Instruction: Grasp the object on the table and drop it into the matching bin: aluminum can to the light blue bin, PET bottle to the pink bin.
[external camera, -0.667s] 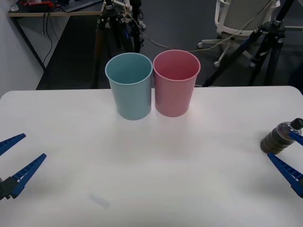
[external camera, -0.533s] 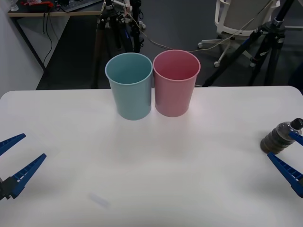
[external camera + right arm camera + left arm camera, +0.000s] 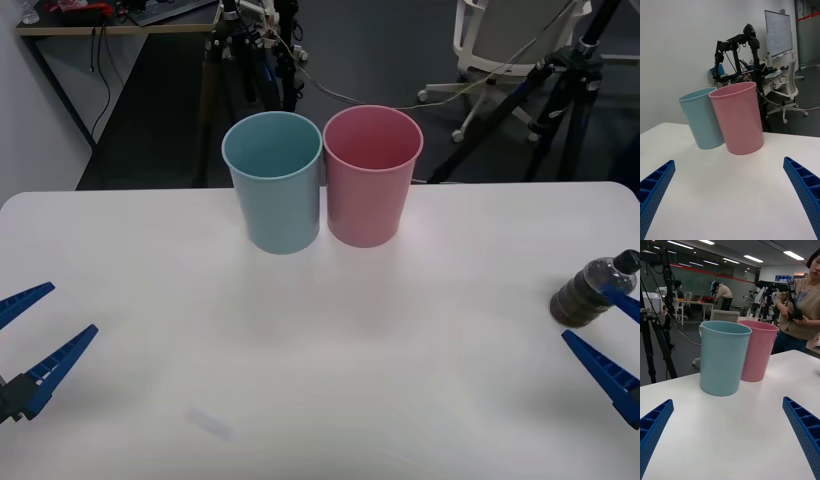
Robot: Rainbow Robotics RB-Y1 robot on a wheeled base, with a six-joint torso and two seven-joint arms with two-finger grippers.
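- Far left: the left gripper (image 3: 32,335) sits low over the table's (image 3: 320,400) left edge, blue ribbed fingers spread wide, nothing between them.
- The table is a plain white top with rounded corners — there's a faint smudge-like mark (image 3: 210,424) near the front left.
- Middle, toward the far edge: the light blue bin (image 3: 273,180) and the pink bin (image 3: 372,175) stand upright, side by side and touching, blue on the left.
- Behind them it's dark floor, black tripod legs (image 3: 222,70) and a white office chair (image 3: 510,35).
- Far right: the PET bottle (image 3: 591,290) stands upright near the table's right edge, cap up.
- The right gripper (image 3: 612,330) is not at it — fingers released and wide apart, nothing between them.
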